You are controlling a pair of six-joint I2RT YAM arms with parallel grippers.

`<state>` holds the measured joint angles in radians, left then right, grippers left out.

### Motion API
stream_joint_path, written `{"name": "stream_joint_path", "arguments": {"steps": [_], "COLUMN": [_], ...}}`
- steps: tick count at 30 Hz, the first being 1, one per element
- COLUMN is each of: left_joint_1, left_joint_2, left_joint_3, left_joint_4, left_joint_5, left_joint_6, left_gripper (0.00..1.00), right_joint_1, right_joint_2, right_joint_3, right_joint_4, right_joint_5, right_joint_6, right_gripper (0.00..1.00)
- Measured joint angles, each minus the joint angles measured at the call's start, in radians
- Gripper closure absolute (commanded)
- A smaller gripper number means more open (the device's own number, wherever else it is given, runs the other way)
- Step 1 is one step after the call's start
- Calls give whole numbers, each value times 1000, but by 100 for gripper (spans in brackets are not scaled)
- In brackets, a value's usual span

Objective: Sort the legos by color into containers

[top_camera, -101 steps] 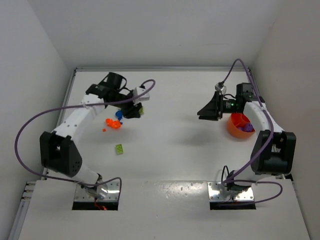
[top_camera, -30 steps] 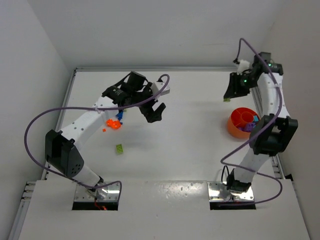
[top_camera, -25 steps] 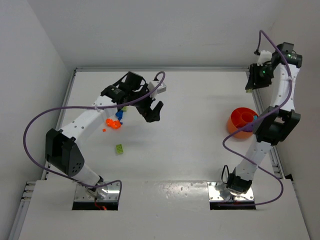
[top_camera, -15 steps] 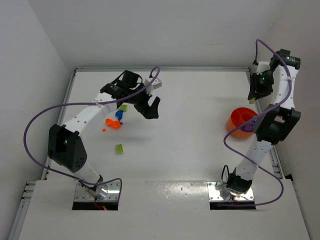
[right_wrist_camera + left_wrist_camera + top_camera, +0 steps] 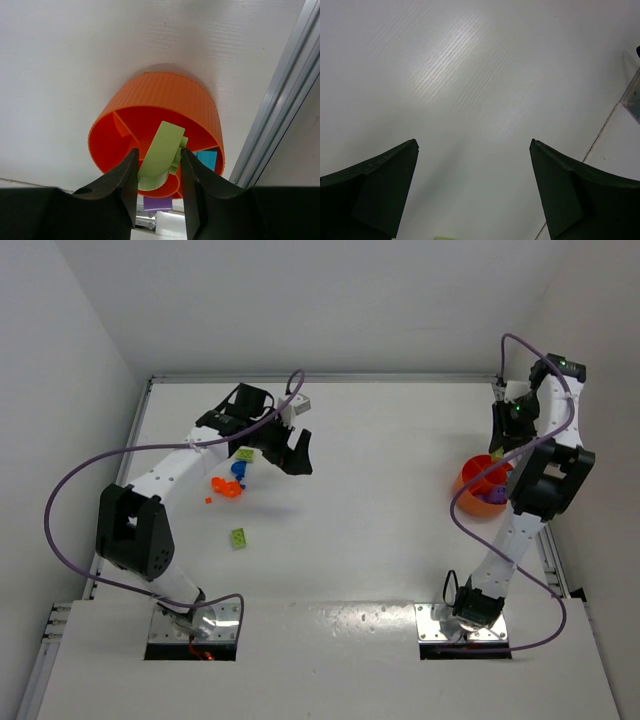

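My right gripper (image 5: pixel 159 155) is shut on a lime green lego (image 5: pixel 162 145) and holds it just above the round orange container (image 5: pixel 165 95). In the container's compartments lie a teal lego (image 5: pixel 206 159) and a purple lego (image 5: pixel 158 202). From above, the right gripper (image 5: pixel 498 445) hangs over the container (image 5: pixel 470 490) at the table's right edge. My left gripper (image 5: pixel 298 452) is open and empty over bare table (image 5: pixel 473 142). Left of it lie loose legos: orange (image 5: pixel 225 487), blue (image 5: pixel 238 469), lime green (image 5: pixel 240 537) and another lime green (image 5: pixel 245 453).
An aluminium rail (image 5: pixel 285 100) runs along the table's right edge, close beside the container. White walls close in the table at the back and on both sides. A purple cable (image 5: pixel 70 490) loops out from the left arm.
The right arm has come down and to the right and now holds the lime green lego over the container. The left gripper has drifted slightly towards the middle and opened fully.
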<state>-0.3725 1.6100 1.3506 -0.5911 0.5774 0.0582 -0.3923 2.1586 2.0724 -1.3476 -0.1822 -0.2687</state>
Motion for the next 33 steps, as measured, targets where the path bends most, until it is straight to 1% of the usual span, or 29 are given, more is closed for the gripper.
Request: {"name": "stream_joint_path", "arguments": {"steps": [8, 9, 11, 12, 16, 20, 23, 25, 29, 31, 33], "left_joint_1": [0, 0, 0, 0, 1, 8, 40, 72, 136, 155, 165], "left_joint_2": [0, 0, 0, 0, 0, -3, -34, -66, -97, -97, -97], "left_joint_3": [0, 0, 0, -1, -7, -16, -63, -86, -81, -68, -46], "left_joint_4": [10, 9, 6, 4, 2, 19, 73, 84, 106, 84, 35], "left_joint_5": [4, 7, 14, 15, 10, -16, -4, 21, 63, 59, 26], "left_joint_6": [-2, 3, 13, 15, 18, -18, -42, -50, -43, -13, 40], "left_gripper": [0, 0, 0, 0, 0, 0, 0, 0, 0, 0, 0], "right_joint_1": [2, 2, 8, 8, 11, 11, 11, 11, 11, 11, 11], "right_joint_2": [19, 21, 22, 24, 35, 39, 39, 39, 29, 13, -16], "right_joint_3": [-1, -1, -1, -2, -11, -23, -23, -23, -20, -10, 0], "right_joint_4": [0, 0, 0, 0, 2, 0, 0, 0, -1, 0, 0], "right_joint_5": [1, 1, 1, 3, 4, 7, 8, 6, -7, -19, -41], "right_joint_6": [-1, -1, -1, -1, -1, -1, -1, -2, -2, -2, -2], "right_gripper": [100, 98, 91, 84, 64, 55, 48, 47, 47, 47, 47]}}
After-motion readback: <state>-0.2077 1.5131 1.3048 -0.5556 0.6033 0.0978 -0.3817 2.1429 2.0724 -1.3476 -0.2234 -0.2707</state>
